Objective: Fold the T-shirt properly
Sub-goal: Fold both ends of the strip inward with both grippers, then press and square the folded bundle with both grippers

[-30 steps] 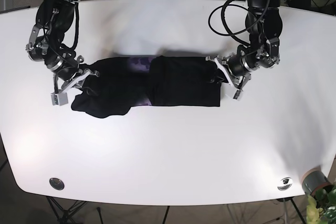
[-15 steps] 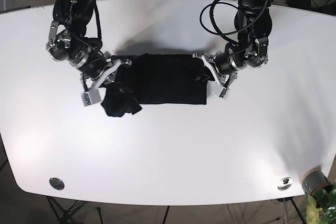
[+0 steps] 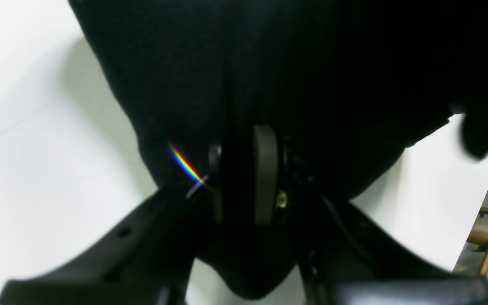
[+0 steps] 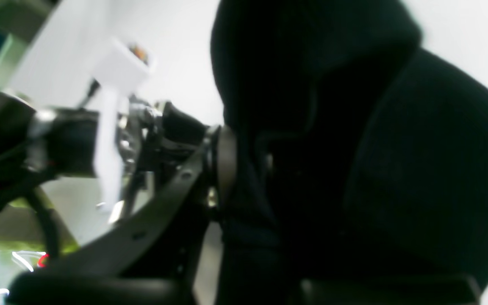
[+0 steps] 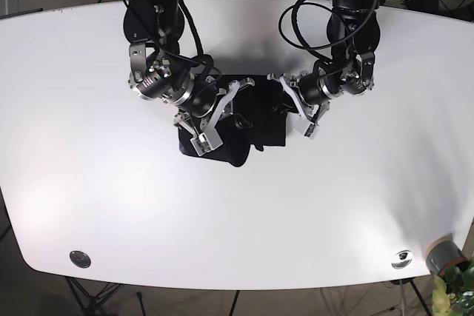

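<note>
— black cloth fills both wrist views; is much hidden?
— yes, the t-shirt (image 5: 244, 120) bunches mid-table (image 5: 355, 205), folds lost in shadow, long axis left to right.
— and the claws?
— left gripper (image 5: 290, 109) and right gripper (image 5: 222, 112) each pinch the soft knit fabric.

T-shirt (image 5: 244, 120) folds lost in black, right wrist view blurred
</note>
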You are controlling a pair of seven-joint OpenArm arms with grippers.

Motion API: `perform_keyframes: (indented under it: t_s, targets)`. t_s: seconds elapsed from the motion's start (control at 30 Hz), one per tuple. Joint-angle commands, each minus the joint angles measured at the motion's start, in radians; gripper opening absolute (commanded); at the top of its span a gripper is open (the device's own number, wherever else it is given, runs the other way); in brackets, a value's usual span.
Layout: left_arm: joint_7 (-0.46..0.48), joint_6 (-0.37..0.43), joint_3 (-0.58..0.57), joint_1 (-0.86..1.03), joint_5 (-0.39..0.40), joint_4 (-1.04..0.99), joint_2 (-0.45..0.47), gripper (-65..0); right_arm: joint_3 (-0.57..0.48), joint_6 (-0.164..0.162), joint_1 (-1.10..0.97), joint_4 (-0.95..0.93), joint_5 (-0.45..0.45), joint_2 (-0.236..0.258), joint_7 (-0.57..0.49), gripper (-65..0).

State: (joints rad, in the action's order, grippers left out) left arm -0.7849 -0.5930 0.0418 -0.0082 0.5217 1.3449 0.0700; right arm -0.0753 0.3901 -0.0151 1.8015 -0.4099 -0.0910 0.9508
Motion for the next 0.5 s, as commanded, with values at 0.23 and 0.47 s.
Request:
perform_keyframes:
  t_s: [0.23, 0.47]
  targets:
    - [-0.038, 0.005, 0.0, 0.0, -0.03, 0.005, 0.003, -56.9, -0.037, -0.006, 0.082, -0.139, 0.075, 0.001, -0.039, -59.1]
    - [-0.037, 0.005, 0.0, 0.0, -0.03, 0.005, 0.003, -56.9, -0.065, -0.006, 0.089, -0.139, 0.087, -0.002, -0.039, -34.1]
